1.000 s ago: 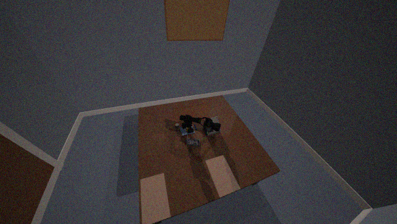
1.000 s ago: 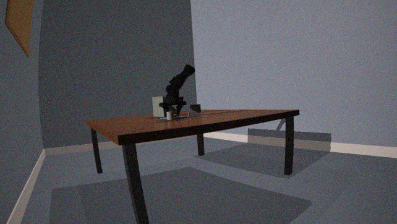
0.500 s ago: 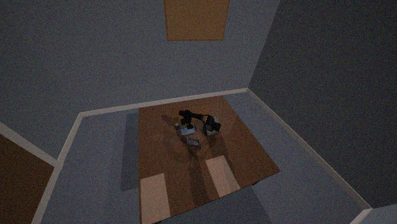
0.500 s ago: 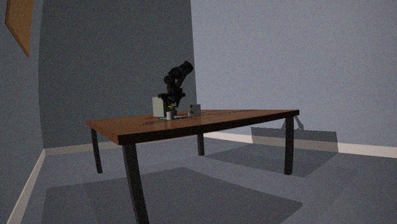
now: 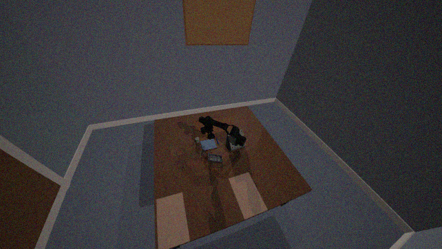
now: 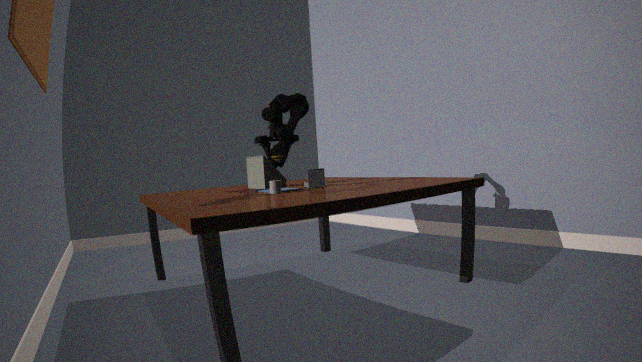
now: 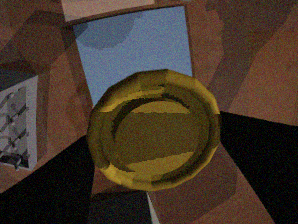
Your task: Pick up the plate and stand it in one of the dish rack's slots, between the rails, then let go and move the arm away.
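The yellow round plate [image 7: 156,132] [image 6: 276,157] is off the table, between the fingers of my gripper [image 7: 154,131]. The gripper is shut on the plate, one black finger at each side of its rim. In the exterior view the plate shows as a thin yellow strip, well above the table. In the top view the arm mostly hides it. The grey dish rack [image 5: 215,158] [image 6: 316,178] [image 7: 14,125] stands on the table, at the left edge of the wrist view, apart from the plate. Its wire rails show there; its slots are too small to tell in the top and exterior views.
A light blue mat [image 5: 208,144] [image 7: 137,50] lies on the table near the rack. A pale cup [image 5: 197,139] [image 6: 275,187] stands beside the mat. A blue utensil [image 5: 217,141] lies at its other side. A pale upright box [image 6: 255,172] stands near the arm.
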`<state>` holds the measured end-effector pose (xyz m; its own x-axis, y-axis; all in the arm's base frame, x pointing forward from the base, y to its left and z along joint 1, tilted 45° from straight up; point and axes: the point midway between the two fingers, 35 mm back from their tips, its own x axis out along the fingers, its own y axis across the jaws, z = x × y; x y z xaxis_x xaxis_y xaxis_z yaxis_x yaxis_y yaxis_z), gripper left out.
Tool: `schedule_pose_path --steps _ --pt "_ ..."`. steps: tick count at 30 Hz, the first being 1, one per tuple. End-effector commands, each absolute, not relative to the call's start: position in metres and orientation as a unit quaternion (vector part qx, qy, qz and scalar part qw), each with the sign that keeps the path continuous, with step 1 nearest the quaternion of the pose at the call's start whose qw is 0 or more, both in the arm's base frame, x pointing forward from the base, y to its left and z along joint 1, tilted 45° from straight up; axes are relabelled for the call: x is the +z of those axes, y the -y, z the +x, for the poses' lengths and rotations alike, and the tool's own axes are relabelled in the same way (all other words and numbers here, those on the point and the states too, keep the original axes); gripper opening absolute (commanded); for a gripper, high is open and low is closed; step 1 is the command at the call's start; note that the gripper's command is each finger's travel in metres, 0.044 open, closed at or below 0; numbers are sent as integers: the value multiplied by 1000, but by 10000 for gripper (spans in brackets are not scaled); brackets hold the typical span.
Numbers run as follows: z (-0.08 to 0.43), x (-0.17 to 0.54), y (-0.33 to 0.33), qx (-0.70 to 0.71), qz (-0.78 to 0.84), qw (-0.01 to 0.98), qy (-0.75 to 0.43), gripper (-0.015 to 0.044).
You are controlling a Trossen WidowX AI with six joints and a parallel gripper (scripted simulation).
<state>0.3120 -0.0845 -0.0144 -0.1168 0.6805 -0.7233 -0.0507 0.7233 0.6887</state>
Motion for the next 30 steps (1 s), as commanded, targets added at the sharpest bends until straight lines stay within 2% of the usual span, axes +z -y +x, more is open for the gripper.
schedule_pose_path --steps 1,7,30 --pt "314 -4 95 296 229 621 -689 0" --pt "314 5 94 279 245 614 -696 0" --pt "284 84 33 -13 463 472 -750 0"
